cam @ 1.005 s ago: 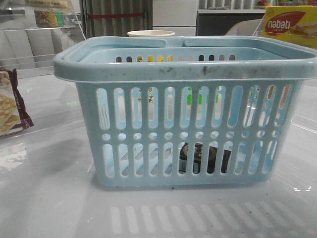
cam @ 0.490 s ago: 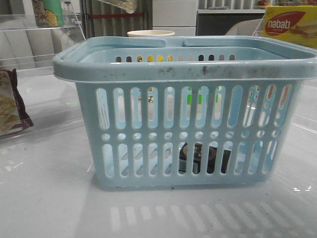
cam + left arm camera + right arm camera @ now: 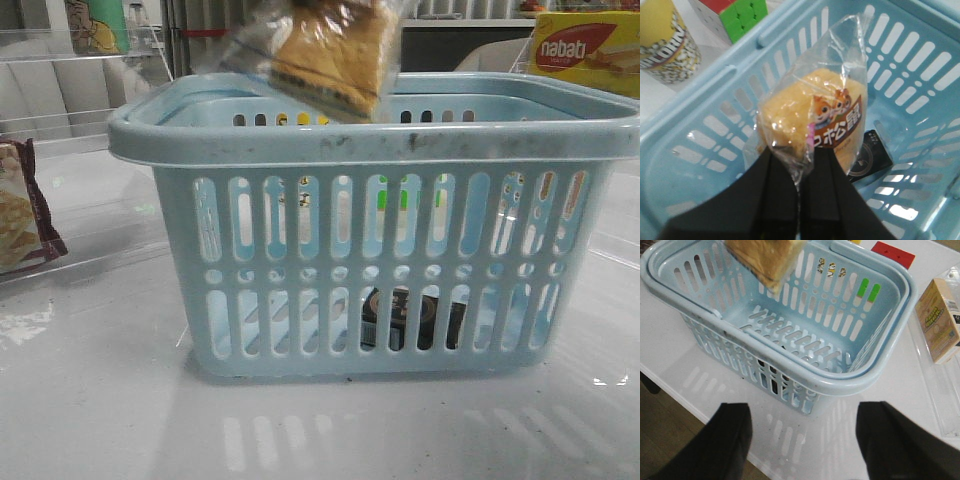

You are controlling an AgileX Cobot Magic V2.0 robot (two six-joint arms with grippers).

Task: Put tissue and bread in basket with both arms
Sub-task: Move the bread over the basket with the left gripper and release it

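The light blue basket (image 3: 370, 140) stands in the middle of the table. My left gripper (image 3: 800, 175) is shut on the clear plastic end of the bread (image 3: 810, 115) packet and holds it hanging over the basket's open top (image 3: 715, 95). In the front view the bread (image 3: 330, 50) hangs just above the rim. The tissue (image 3: 872, 157), a dark flat pack, lies on the basket floor and shows through the slots (image 3: 410, 318). My right gripper (image 3: 805, 440) is open and empty, above the table beside the basket (image 3: 880, 375), with the bread (image 3: 765, 260) beyond it.
A maroon-edged snack bag (image 3: 20, 215) lies at the left. A yellow Nabati box (image 3: 585, 50) stands at the back right. A colour cube (image 3: 737, 15) and a yellow can (image 3: 665, 45) sit beyond the basket. A tan carton (image 3: 940, 320) lies beside the basket.
The bread packet has come into the front view from above and now hangs over the basket's rim, hiding the cup behind. The basket and the tissue have not moved.
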